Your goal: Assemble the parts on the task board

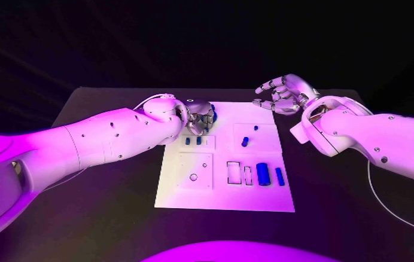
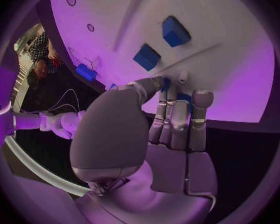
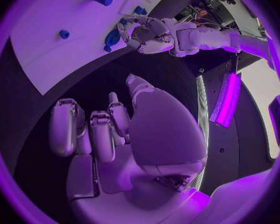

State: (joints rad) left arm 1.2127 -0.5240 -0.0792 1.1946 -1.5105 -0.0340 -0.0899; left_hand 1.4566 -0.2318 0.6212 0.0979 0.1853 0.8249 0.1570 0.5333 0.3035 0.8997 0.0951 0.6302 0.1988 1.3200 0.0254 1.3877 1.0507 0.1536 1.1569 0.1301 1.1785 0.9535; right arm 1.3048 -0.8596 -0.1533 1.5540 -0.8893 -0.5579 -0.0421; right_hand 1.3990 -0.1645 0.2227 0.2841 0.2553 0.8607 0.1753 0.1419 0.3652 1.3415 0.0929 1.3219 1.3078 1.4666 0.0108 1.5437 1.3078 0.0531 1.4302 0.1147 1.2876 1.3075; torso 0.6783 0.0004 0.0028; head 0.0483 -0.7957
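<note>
The white task board [image 1: 224,193] lies in the middle of the black table. My left hand [image 1: 200,116] is at the board's far left corner, its fingers [image 2: 177,115] curled round a blue part [image 1: 213,116] that peeks out between them [image 2: 167,84]. The right wrist view shows that hand [image 3: 146,35] with the blue part [image 3: 111,38] at the board's edge. Two small blue blocks [image 1: 193,140] stand just nearer on the board [image 2: 175,31]. My right hand [image 1: 283,97] hovers by the far right corner with fingers [image 3: 102,129] apart and nothing in them.
A blue peg [image 1: 245,142] stands in the board's right middle. A thick blue cylinder [image 1: 263,174] and a thinner one [image 1: 279,176] lie at the near right, beside rectangular slots [image 1: 234,172]. A round hole [image 1: 193,177] is at the near left. Black table [image 1: 103,172] surrounds the board.
</note>
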